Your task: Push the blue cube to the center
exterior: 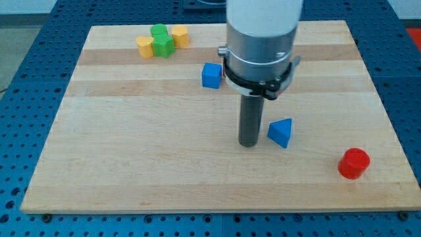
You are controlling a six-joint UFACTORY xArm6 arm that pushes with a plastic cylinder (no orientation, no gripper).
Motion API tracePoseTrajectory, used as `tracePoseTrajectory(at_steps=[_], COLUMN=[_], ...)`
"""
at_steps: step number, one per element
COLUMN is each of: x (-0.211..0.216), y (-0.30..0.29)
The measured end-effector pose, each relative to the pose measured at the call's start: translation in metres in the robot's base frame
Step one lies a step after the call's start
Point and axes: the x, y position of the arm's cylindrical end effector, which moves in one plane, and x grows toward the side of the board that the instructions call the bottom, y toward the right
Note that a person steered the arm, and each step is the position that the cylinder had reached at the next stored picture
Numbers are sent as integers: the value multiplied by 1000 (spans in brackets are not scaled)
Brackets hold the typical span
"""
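Observation:
The blue cube [211, 75] sits on the wooden board [131, 145], above the middle and just left of the arm's body. My tip [248, 143] rests on the board near the centre, below and to the right of the cube and apart from it. A blue triangular block [281, 132] lies just right of my tip, a small gap between them.
A cluster at the view's top left holds a yellow block [145, 47], a green block [160, 41] and another yellow block [180, 35]. A red cylinder [354, 163] stands at the bottom right near the board's edge. Blue perforated table surrounds the board.

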Motion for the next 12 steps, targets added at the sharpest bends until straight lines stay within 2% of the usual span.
tracePoseTrajectory(at_steps=[1, 2, 3, 5, 6, 7, 8, 9, 10, 11, 12], x=[0, -5, -18, -133, -168, -158, -110, -104, -150, -130, -77], y=[36, 36, -43, -128, -130, -50, -24, -27, 21, 110, 111])
